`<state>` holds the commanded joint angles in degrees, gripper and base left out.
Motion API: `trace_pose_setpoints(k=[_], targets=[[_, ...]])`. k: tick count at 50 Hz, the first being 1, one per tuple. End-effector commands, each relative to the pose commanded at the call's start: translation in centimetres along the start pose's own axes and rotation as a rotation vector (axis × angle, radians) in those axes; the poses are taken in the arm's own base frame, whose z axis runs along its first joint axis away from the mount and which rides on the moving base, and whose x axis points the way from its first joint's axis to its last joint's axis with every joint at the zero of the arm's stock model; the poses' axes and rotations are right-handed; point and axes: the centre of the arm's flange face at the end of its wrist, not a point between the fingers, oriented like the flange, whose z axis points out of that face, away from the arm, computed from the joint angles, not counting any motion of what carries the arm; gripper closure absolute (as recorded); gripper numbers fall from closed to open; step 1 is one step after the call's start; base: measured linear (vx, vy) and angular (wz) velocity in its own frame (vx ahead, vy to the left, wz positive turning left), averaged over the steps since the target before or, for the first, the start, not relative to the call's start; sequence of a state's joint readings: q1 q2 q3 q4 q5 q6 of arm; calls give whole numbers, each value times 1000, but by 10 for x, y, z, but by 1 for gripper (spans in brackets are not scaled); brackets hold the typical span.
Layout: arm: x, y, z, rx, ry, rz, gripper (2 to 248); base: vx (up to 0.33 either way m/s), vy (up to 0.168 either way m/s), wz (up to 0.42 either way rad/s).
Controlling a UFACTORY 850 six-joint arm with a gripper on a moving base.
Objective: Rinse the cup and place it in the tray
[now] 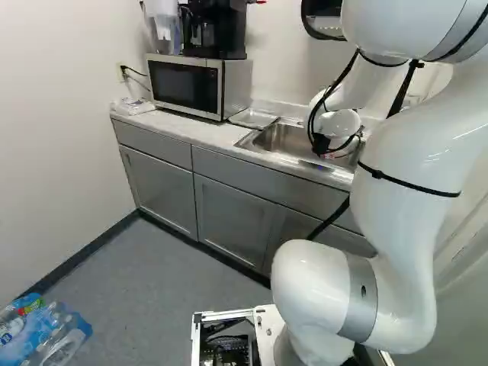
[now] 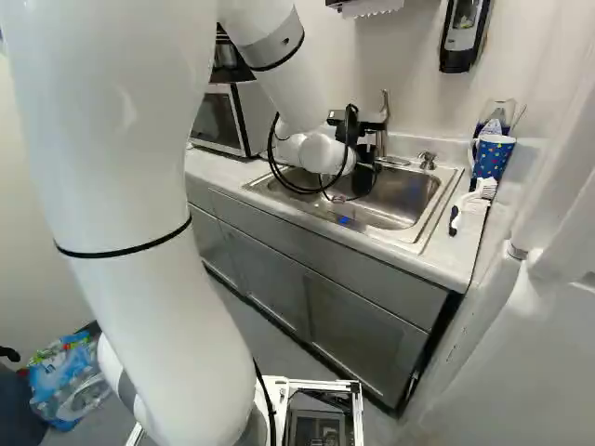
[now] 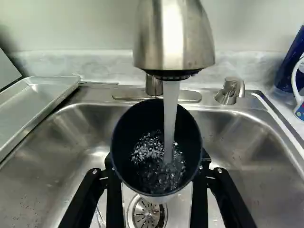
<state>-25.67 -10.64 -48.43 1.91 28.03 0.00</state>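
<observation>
In the right base view my gripper hangs over the sink, behind the wrist and its cables. The wrist view has the gripper shut on the dark cup, one finger on each side. The cup stands mouth-up under the faucet, and a stream of water pours into it, churning inside. Below the cup is the sink drain. The metal tray lies beside the basin, near the microwave; it also shows in the left base view as a tray.
A microwave with a coffee maker on top stands beyond the tray. At the counter's other end are a blue dotted mug and a white brush. A soap pump stands beside the faucet. Bottles lie on the floor.
</observation>
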Motion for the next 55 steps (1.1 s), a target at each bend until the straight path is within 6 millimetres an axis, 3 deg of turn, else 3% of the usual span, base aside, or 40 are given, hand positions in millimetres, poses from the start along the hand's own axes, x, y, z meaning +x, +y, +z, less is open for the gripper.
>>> trace_pose_setpoints(k=[55], targets=[[0, 0, 0, 0, 0, 0, 125, 0, 0, 0]])
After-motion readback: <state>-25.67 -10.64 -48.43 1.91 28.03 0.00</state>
